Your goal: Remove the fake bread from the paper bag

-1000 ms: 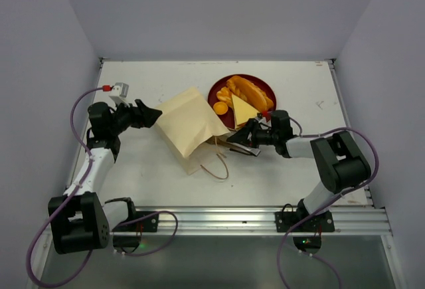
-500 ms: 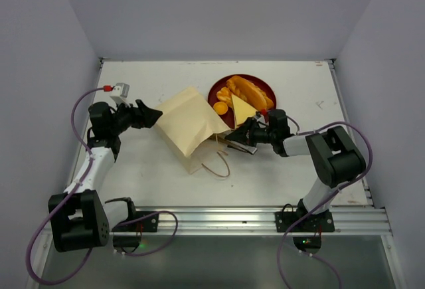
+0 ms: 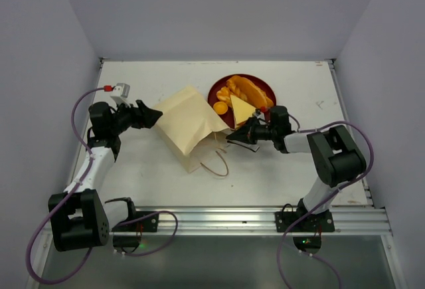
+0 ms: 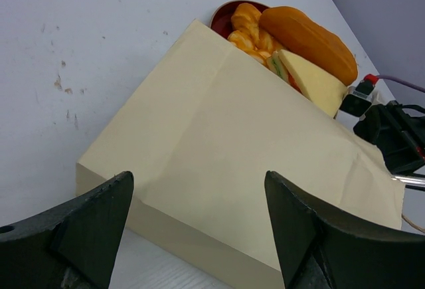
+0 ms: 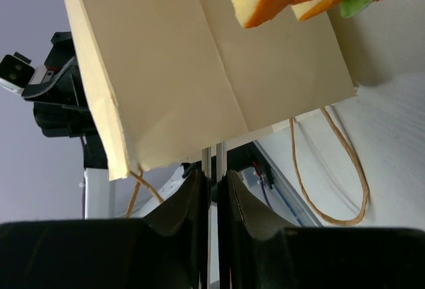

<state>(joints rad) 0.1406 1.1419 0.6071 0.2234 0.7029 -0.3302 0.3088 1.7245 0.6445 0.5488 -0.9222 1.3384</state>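
Paper bag (image 3: 189,124) lies flat on its side on the white table (image 3: 292,169), mid-left, with its mouth toward the right arm and its closed bottom toward the left arm. One thin brown cord handle (image 5: 340,222) loops out on the table at the mouth end. The bread is all outside the bag, piled on the red plate (image 4: 221,18) just behind the bag's right end. There is a long orange roll (image 4: 307,33) at the back, and a pale yellow sandwich slice (image 4: 312,80) in front of it with a corner pointing at the bag. A twisted orange pastry (image 4: 249,26) sits at the left, and a small round orange bun (image 3: 220,107) sits near the plate's rim beside the bag. The bag's upper edge hides part of the plate in the left wrist view. Left gripper (image 4: 197,179) is high over the bag's bottom end, jaws spread wide to either side of it, with no contact seen. Right gripper (image 5: 214,149) is at the mouth end, below the plate, with its fingers drawn almost together and the tips right at the bag's open edge. Cannot tell if any paper is pinched between them.
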